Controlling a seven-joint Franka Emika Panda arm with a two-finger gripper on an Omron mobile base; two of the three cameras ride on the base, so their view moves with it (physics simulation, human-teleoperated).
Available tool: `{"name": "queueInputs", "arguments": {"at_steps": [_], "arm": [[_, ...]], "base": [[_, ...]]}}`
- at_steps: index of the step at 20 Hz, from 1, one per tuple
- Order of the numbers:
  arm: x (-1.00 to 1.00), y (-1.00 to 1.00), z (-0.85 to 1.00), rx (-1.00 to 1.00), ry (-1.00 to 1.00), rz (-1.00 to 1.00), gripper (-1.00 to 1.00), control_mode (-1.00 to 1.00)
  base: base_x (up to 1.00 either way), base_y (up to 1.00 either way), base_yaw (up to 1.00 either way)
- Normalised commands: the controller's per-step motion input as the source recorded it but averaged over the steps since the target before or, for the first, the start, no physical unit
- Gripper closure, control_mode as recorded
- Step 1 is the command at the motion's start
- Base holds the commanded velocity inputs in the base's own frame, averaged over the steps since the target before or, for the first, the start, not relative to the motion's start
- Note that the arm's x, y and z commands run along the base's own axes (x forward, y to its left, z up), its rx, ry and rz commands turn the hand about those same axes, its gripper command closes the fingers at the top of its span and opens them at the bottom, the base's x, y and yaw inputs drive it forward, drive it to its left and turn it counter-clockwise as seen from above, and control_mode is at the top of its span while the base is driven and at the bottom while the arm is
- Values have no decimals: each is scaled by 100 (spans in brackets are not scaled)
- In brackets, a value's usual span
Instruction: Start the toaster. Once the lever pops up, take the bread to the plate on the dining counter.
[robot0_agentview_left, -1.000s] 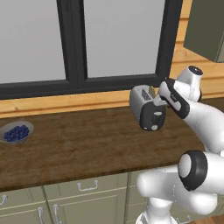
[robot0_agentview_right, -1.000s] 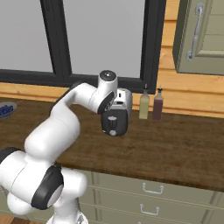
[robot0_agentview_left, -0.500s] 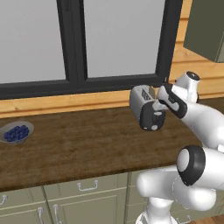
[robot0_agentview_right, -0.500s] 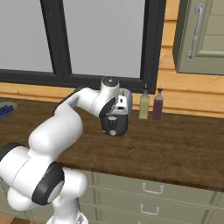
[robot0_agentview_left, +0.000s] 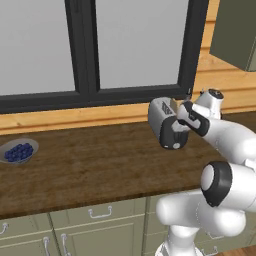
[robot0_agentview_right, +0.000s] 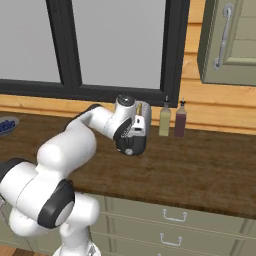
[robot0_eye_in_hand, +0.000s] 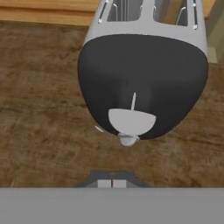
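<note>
Dark wood-grain table (robot0_agentview_left: 90, 165) under a black-framed window (robot0_agentview_left: 85, 50), sage-green drawers (robot0_agentview_right: 170, 220) below. Toaster (robot0_agentview_left: 162, 120) standing near the back edge, dark end face toward the arm. Fingers (robot0_eye_in_hand: 112, 183) pressed together, holding nothing, just off that dark face below its pale lever knob (robot0_eye_in_hand: 128, 139). Two bottles (robot0_agentview_right: 171, 118) just beside the toaster. Bowl of blueberries (robot0_agentview_left: 19, 151) well apart, far left.

Toaster (robot0_eye_in_hand: 142, 83) dark end face above closed claw (robot0_eye_in_hand: 112, 182), wood counter (robot0_eye_in_hand: 39, 109) beneath.
</note>
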Motion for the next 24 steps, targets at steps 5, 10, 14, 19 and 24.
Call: {"name": "queueInputs", "arguments": {"at_steps": [5, 10, 14, 19, 24], "arm": [[15, 0, -13, 0, 7, 0, 100, -100], [12, 0, -4, 0, 0, 0, 100, -100], [4, 0, 0, 0, 0, 0, 100, -100], [0, 0, 0, 0, -1, 0, 100, -100], [7, 0, -4, 0, -1, 0, 100, -100]], "base": [[0, 0, 0], [0, 0, 0], [0, 0, 0], [0, 0, 0], [0, 0, 0]]}}
